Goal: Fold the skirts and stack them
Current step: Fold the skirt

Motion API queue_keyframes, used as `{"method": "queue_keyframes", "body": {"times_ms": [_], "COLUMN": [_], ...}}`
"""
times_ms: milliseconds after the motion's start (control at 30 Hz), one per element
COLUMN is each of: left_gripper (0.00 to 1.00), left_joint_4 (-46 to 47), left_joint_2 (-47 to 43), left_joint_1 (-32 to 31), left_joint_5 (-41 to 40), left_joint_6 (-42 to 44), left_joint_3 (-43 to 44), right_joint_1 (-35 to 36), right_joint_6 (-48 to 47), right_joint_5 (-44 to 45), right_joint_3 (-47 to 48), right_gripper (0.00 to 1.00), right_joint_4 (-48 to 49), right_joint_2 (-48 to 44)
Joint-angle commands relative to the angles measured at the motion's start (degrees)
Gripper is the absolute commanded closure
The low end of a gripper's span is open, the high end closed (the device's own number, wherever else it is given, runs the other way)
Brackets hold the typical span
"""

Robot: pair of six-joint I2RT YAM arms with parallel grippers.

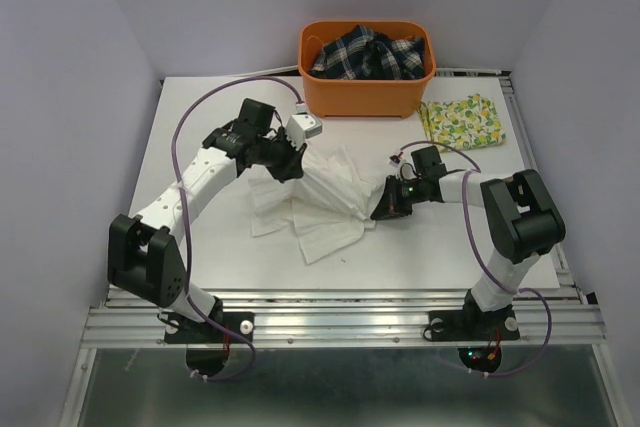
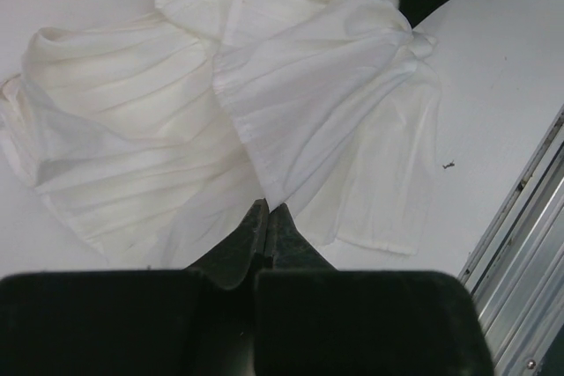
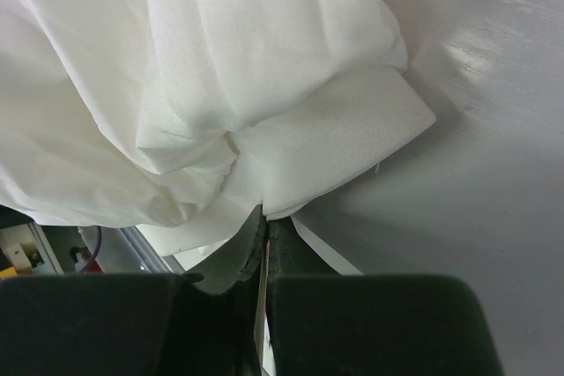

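Roughly halfway, I'd judge: lemon-print skirt (image 1: 462, 122) lies folded far right beside orange basket (image 1: 365, 97), plain white skirt (image 1: 320, 202) sits rumpled mid table (image 1: 450, 242), left gripper (image 1: 287, 164) and right gripper (image 1: 386, 209) each pinched onto opposite edges, so its fold and the stacking remain.

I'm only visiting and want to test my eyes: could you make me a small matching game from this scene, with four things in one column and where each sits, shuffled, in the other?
Things:
1. plain white crinkly cloth skirt
2. white cloth skirt with yellow lemon print
3. orange plastic basket
4. dark plaid cloth

Places:
A. inside the basket
B. at the far edge of the white table
C. lying flat just right of the basket
D. mid-table, pinched between the left tool and the right tool

Pairs: 1-D, 2-C, 3-B, 4-A
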Motion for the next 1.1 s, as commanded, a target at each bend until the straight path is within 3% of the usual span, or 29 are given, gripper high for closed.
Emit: {"method": "queue_keyframes", "body": {"times_ms": [0,400,533,600,800,1067], "left_gripper": [1.0,1.0,0.81,0.65,0.53,0.59], "left_joint_4": [-1.27,-7.68,-8.3,-7.6,-0.58,9.44], "left_joint_2": [-1.56,-4.29,-2.97,-3.23,-7.36,-1.48], "left_joint_1": [1.51,5.29,5.29,5.29,4.94,-3.41], "left_joint_5": [2.33,2.42,2.77,2.86,0.93,-2.16], "left_joint_6": [0.65,8.99,10.67,10.32,4.18,-8.74], "left_joint_3": [2.07,-4.87,-6.98,-6.9,-5.14,-4.88], "right_joint_1": [-0.02,-0.02,-0.02,-0.02,-0.02,-0.02], "right_joint_6": [-2.38,-1.51,2.09,3.76,4.65,3.51], "right_joint_5": [3.59,2.01,-1.5,-3.25,-4.5,-4.06], "right_joint_3": [-0.24,0.11,-1.29,-1.99,-3.05,-4.72], "right_gripper": [0.99,0.99,0.99,0.99,0.99,0.99], "right_joint_4": [-1.18,-1.09,2.15,4.7,6.29,3.66], "right_joint_2": [-0.97,-0.62,-2.46,-4.04,-7.21,-14.14]}}
